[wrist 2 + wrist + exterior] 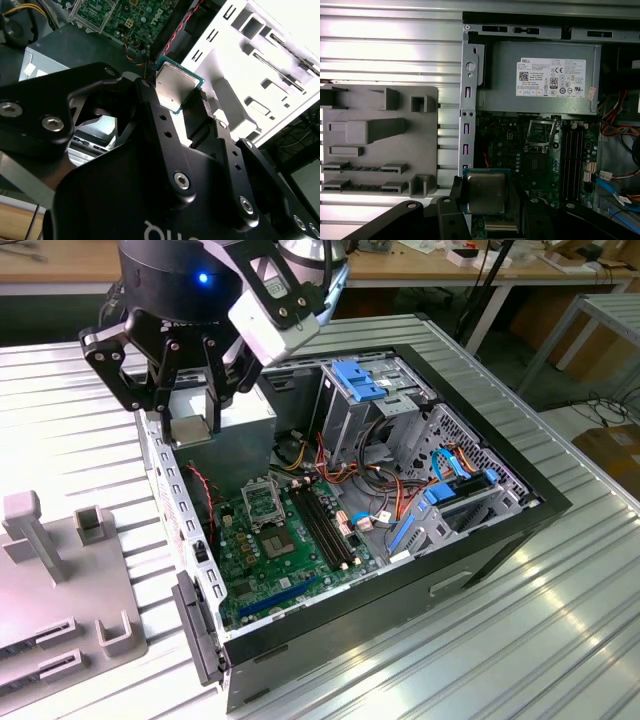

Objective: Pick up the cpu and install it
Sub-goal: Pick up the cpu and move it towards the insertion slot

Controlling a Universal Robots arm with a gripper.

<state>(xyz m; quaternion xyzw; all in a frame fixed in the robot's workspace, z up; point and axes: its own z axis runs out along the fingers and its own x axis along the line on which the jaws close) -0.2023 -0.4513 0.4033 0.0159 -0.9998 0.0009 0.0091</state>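
Observation:
The cpu (190, 426), a small silvery-grey square plate, hangs between my black fingers above the open computer case's far-left corner. My gripper (190, 420) is shut on the cpu. In the second wrist view the cpu (175, 87) sits clamped edge to edge at the gripper (175, 100). In the first wrist view the cpu (486, 192) shows its flat face, held in the gripper (486, 196). The metal-framed socket (262, 502) on the green board (290, 555) lies lower and toward the exterior view's right of the cpu. The socket (540, 134) looks open in the first wrist view.
A grey labelled power-supply box (540, 75) fills the case corner beside the socket. The case's metal side wall (175, 500) stands under the gripper. Memory slots (325, 525), cables and blue-tabbed drive bays (365, 380) crowd the case. A grey fixture plate (50, 580) lies on the ribbed table.

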